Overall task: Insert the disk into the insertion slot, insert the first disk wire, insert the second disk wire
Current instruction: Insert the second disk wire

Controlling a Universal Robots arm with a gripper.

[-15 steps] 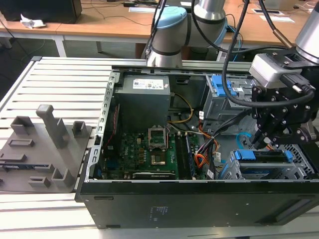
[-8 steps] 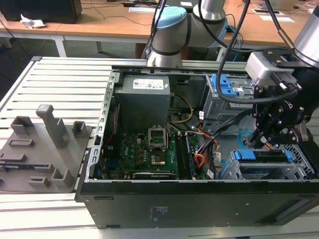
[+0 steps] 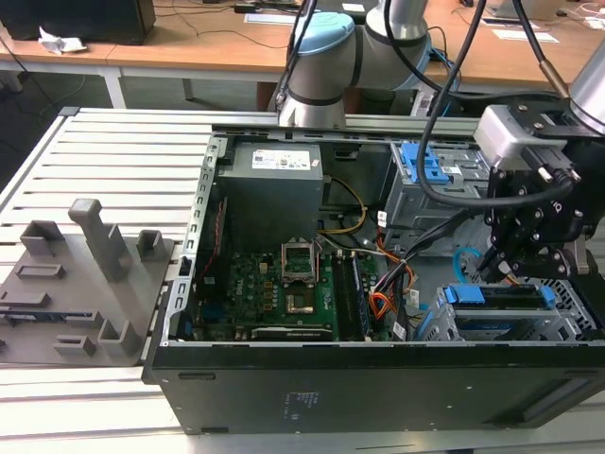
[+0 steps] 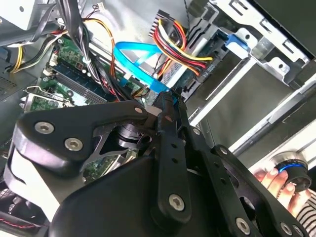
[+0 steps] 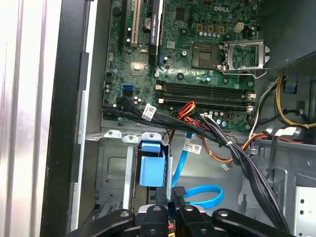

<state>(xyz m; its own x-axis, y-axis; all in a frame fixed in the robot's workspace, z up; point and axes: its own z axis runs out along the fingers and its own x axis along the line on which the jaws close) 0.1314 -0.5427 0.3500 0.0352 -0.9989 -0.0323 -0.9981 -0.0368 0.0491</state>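
Down at the drive corner of the open PC case [image 3: 378,388], the gripper [image 5: 177,202] has its fingers pinched nearly together on the little black plug at the end of the second disk wire [image 5: 200,190]. That's the slim light blue flat cable, curling in a loop right beside the fingers. The disk [image 3: 501,295], with its blue plastic rail, already looks seated in the insertion slot [image 3: 567,317], the low grey perforated sheet-metal cage at the exterior view's right. In the second wrist view the first disk wire [image 4: 180,52], a thin bundle of red, orange and black leads, runs to a plug at the back of the drive, and I'd guess it's in, though I can't fully confirm. For this step I'd keep the plug square to its socket and push straight along the socket's axis, since these plugs are keyed and the plastic is thin. Don't let the flat ribbon twist or kink, because it's springy and will try to steer the plug sideways. Watch the black cable bundles [image 5: 237,148] crossing near the green motherboard [image 5: 197,44], they're floppy and could snag. The cage edges are hard stamped metal, so keep the ribbon off them
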